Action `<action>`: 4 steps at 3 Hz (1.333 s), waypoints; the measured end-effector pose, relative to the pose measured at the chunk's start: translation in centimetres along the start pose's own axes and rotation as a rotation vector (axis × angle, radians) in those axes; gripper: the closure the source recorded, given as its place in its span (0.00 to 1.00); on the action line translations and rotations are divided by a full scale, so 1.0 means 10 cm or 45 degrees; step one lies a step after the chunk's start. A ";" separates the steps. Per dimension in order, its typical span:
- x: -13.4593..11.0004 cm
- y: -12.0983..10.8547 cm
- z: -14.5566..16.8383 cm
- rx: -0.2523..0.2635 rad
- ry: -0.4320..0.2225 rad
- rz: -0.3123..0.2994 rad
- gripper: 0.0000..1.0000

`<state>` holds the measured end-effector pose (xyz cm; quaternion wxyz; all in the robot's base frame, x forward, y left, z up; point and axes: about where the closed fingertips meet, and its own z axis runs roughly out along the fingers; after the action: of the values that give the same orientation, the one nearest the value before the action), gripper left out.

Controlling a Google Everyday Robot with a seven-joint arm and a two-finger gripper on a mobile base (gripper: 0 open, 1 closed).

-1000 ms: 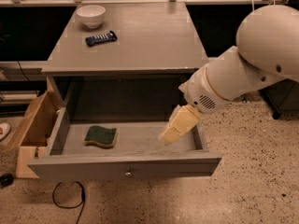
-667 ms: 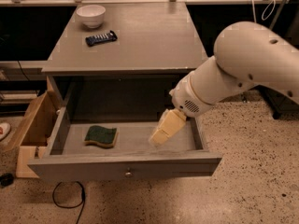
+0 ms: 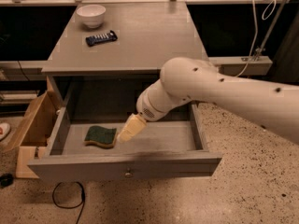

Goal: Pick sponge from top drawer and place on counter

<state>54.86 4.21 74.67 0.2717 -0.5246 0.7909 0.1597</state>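
Sponge (image 3: 100, 135) pick: reach step, nothing grasped yet.

- Counter (image 3: 149, 45): grey cabinet top on the far side of the scene. This is the place target.
- White arm (image 3: 224, 90): comes in from the right and crosses over the right half of the open drawer, with the wrist angled down-left into it.
- Top drawer (image 3: 159, 138): pulled open toward the near side, floor visible. Small round knob (image 3: 127, 174) at the centre of the front panel.
- Tan cardboard box (image 3: 35, 125): on the floor left of the cabinet, just beside the drawer's left wall.
- White bowl (image 3: 91, 14): far-left part of the counter.
- Dark remote-like gadget (image 3: 101, 38): just on the near side of the bowl, not touching it.
- Gripper (image 3: 124, 134): low inside the drawer, tip just beside the sponge's right edge. Cannot tell whether it touches the sponge. Cannot tell how far open it is; it reads as one pale wedge. It carries nothing.
- Sponge: lies flat on the drawer floor, left of centre, green side up, yellow layer showing along its near edge. Apart from the drawer walls.

Judgement: the step is approach and align for the grasp. The next move needs the gripper a little further left, over the sponge and straddling it. Then it drops, closes and lifts straight up to clear the drawer front and the counter lip before moving far. The near-right part of the counter looks the safest drop spot, away from the bowl and gadget.
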 end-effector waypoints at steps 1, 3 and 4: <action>-0.27 -0.16 0.69 0.031 -0.047 0.036 0.00; -0.40 -0.16 1.38 0.045 -0.013 0.046 0.00; -0.33 -0.02 1.77 0.029 0.065 0.000 0.00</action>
<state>60.69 16.04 62.45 0.2574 -0.5252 0.7994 0.1372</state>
